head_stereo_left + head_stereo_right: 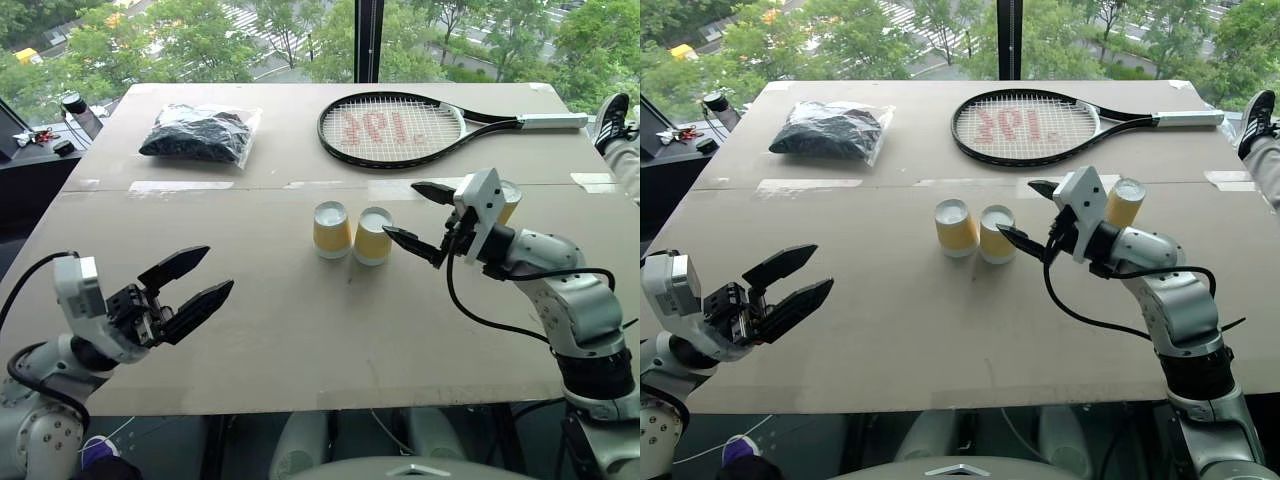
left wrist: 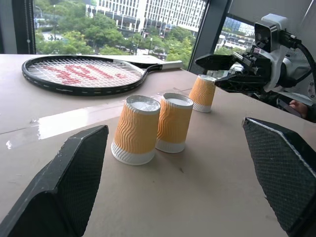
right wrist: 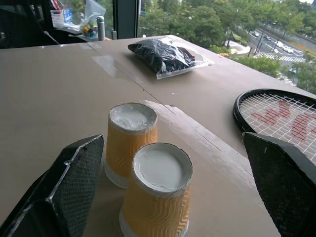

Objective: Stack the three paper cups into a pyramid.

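base cups: two cups (image 1: 351, 232) upside down, side by side and touching, mid table (image 1: 300, 330)
third cup: (image 1: 1125, 202) upside down, apart on my right, behind the right arm
right gripper: (image 1: 425, 218) fingers wide apart, empty, just beside the pair
left gripper: (image 1: 190, 285) fingers apart, empty, well clear
clutter: racket (image 1: 395, 128) and dark bag (image 1: 200, 133) at the far side
risk: I judge the right fingers are close enough that a swing toward the third cup could clip and split the base pair
risk 2: top cup set off-centre could tip off

Head views look down; wrist views closely share two upturned cups (image 2: 153, 126).
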Controlling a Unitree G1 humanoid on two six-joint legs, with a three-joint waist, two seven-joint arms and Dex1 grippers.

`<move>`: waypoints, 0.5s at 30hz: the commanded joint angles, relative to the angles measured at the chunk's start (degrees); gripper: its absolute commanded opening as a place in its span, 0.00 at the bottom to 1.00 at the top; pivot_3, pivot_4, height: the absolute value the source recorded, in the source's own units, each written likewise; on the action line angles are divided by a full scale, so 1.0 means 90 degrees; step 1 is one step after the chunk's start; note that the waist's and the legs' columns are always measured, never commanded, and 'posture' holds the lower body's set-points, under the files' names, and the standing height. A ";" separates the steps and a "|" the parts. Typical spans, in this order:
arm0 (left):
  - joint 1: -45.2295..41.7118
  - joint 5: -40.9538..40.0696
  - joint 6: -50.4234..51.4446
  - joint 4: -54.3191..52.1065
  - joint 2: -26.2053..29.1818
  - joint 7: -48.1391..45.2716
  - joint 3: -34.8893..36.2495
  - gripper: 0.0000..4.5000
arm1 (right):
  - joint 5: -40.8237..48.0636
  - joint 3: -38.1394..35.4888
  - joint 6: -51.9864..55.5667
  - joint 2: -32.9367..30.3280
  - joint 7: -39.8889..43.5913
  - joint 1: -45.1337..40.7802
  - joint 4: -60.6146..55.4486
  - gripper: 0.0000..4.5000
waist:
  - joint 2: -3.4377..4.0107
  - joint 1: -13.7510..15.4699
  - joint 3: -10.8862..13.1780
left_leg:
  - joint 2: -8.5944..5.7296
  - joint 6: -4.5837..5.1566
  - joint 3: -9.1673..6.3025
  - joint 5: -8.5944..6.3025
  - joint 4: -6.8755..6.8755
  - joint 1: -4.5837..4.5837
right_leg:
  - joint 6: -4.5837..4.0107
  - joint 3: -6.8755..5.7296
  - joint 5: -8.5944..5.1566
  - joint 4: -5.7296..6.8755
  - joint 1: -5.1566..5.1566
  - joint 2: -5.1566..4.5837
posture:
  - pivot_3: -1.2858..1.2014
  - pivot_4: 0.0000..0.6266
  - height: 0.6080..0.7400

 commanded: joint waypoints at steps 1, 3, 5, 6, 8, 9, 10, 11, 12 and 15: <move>-0.0146 -0.0155 0.0076 -0.0218 0.0229 -0.0211 -0.0118 1.00 | -0.0282 -0.1033 0.0167 -0.0363 -0.0837 -0.0201 0.0520 0.98 | -0.0001 0.0007 -0.0001 | 0.0000 0.0000 0.0000 0.0000 0.0001 0.0000 | 0.0000 0.0001 0.0000 0.0000 0.0000 -0.0001 | 0.52 0.24 1.00; -0.0191 -0.0177 0.0137 -0.0291 0.0306 -0.0280 -0.0194 1.00 | -0.0752 -0.1068 -0.0006 -0.0499 -0.1259 -0.0297 0.1056 0.98 | -0.0002 0.0010 -0.0001 | -0.0005 0.0000 0.0006 0.0000 0.0002 0.0000 | 0.0000 0.0003 0.0000 -0.0002 0.0001 -0.0006 | 0.52 0.24 1.00; -0.0224 -0.0166 0.0165 -0.0315 0.0385 -0.0354 -0.0257 1.00 | -0.0911 -0.1116 -0.0034 -0.0468 -0.1508 -0.0418 0.1430 0.98 | -0.0002 -0.0007 -0.0001 | -0.0006 -0.0001 0.0012 0.0000 -0.0001 -0.0001 | -0.0001 0.0008 0.0000 -0.0002 0.0001 -0.0004 | 0.52 0.24 1.00; -0.0236 -0.0170 0.0189 -0.0338 0.0445 -0.0408 -0.0278 1.00 | -0.1014 -0.1135 -0.0067 -0.0429 -0.1656 -0.0497 0.1695 0.98 | -0.0001 -0.0029 -0.0001 | -0.0005 -0.0001 0.0012 0.0001 -0.0005 -0.0001 | -0.0001 0.0010 0.0000 -0.0001 -0.0001 -0.0002 | 0.52 0.24 1.00; -0.0263 -0.0173 0.0240 -0.0383 0.0557 -0.0508 -0.0306 1.00 | -0.1157 -0.1136 -0.0139 -0.0378 -0.1834 -0.0614 0.2110 0.98 | 0.0000 -0.0048 0.0000 | -0.0001 -0.0002 0.0016 0.0001 -0.0012 0.0001 | -0.0001 0.0015 0.0000 0.0002 -0.0004 0.0007 | 0.52 0.24 1.00; -0.0312 -0.0201 0.0278 -0.0411 0.0617 -0.0517 -0.0309 1.00 | -0.1149 -0.1131 -0.0127 -0.0334 -0.1852 -0.0668 0.2287 0.98 | 0.0001 -0.0047 0.0001 | 0.0000 -0.0002 0.0016 0.0001 -0.0013 0.0001 | -0.0001 0.0015 0.0000 0.0002 -0.0005 0.0009 | 0.52 0.24 1.00; -0.0367 -0.0254 0.0327 -0.0446 0.0669 -0.0494 -0.0301 1.00 | -0.1135 -0.1130 -0.0136 -0.0276 -0.1875 -0.0721 0.2443 0.98 | 0.0003 -0.0042 0.0002 | 0.0000 -0.0002 0.0018 0.0001 -0.0014 0.0001 | -0.0001 0.0017 0.0000 0.0002 -0.0005 0.0011 | 0.52 0.24 1.00; -0.0417 -0.0293 0.0362 -0.0485 0.0718 -0.0491 -0.0311 1.00 | -0.1131 -0.1123 -0.0138 -0.0232 -0.1899 -0.0770 0.2574 0.98 | 0.0003 -0.0037 0.0002 | 0.0000 -0.0001 0.0020 0.0001 -0.0015 0.0001 | -0.0001 0.0018 0.0000 0.0001 -0.0005 0.0011 | 0.52 0.24 1.00; -0.0470 -0.0351 0.0397 -0.0547 0.0754 -0.0472 -0.0309 1.00 | -0.1113 -0.1106 -0.0121 -0.0195 -0.1893 -0.0803 0.2664 0.98 | 0.0003 -0.0030 0.0002 | 0.0000 -0.0001 0.0021 0.0001 -0.0014 0.0000 | -0.0001 0.0018 0.0000 0.0000 -0.0004 0.0011 | 0.52 0.24 1.00; -0.0562 -0.0521 0.0512 -0.0659 0.0809 -0.0426 -0.0266 1.00 | -0.1126 -0.1076 -0.0048 -0.0145 -0.1927 -0.0852 0.2818 0.98 | 0.0003 -0.0025 0.0003 | -0.0001 0.0000 0.0026 0.0001 -0.0013 -0.0001 | 0.0001 0.0019 0.0000 -0.0001 -0.0004 0.0016 | 0.52 0.24 1.00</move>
